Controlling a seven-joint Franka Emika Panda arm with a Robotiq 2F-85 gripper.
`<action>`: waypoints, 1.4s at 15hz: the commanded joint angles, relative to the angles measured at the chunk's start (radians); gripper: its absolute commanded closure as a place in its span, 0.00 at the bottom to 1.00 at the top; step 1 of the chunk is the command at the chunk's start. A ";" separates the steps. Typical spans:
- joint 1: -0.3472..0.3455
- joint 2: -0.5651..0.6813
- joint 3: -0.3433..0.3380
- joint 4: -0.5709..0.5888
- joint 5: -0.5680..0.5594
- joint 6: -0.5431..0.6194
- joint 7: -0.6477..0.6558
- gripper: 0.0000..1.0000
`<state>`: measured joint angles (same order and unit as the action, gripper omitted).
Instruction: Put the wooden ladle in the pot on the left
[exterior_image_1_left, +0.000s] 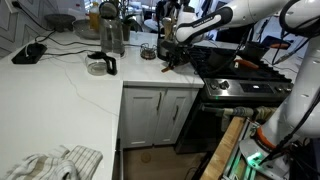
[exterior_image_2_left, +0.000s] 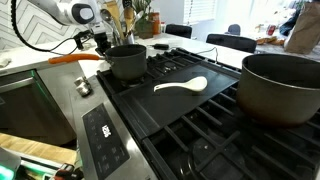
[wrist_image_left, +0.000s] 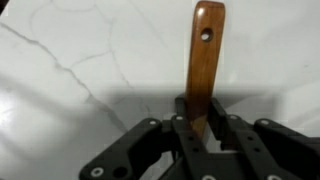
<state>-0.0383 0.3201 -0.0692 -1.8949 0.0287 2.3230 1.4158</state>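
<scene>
In an exterior view my gripper (exterior_image_1_left: 168, 50) hung low over the white counter (exterior_image_1_left: 70, 85), at the counter's edge nearest the stove (exterior_image_1_left: 240, 90). A clear pitcher (exterior_image_1_left: 112, 35) stood toward the back edge of the counter, and a glass coffee carafe with a black handle (exterior_image_1_left: 100, 66) sat in front of it. A crumpled cloth (exterior_image_1_left: 50, 162) lay at the near corner. From there I could not tell what the gripper held.

In an exterior view from over the stove (exterior_image_2_left: 170, 110), the small pot (exterior_image_2_left: 127, 62) sat near the far left corner of the stove top. An orange handle (exterior_image_2_left: 72, 58) lay level just beside it, reaching past the left edge. My gripper (exterior_image_2_left: 100, 40) hovered behind and above that pot. A white spoon (exterior_image_2_left: 180, 86) lay in the middle of the stove top, and a big pot (exterior_image_2_left: 280, 90) filled the right edge.

In the wrist view my gripper (wrist_image_left: 198, 125) was pinched on the wooden ladle (wrist_image_left: 204, 60), gripping its handle. The handle's end, with a hole through it, stuck out ahead over the white counter (wrist_image_left: 80, 60).
</scene>
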 joint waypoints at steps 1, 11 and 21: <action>0.017 -0.001 -0.004 -0.001 0.030 -0.013 -0.020 0.94; 0.056 -0.083 -0.016 -0.057 0.005 -0.079 0.100 0.94; 0.011 -0.290 -0.021 -0.125 0.022 -0.160 0.101 0.94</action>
<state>-0.0086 0.0974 -0.0885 -1.9725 0.0289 2.1872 1.5211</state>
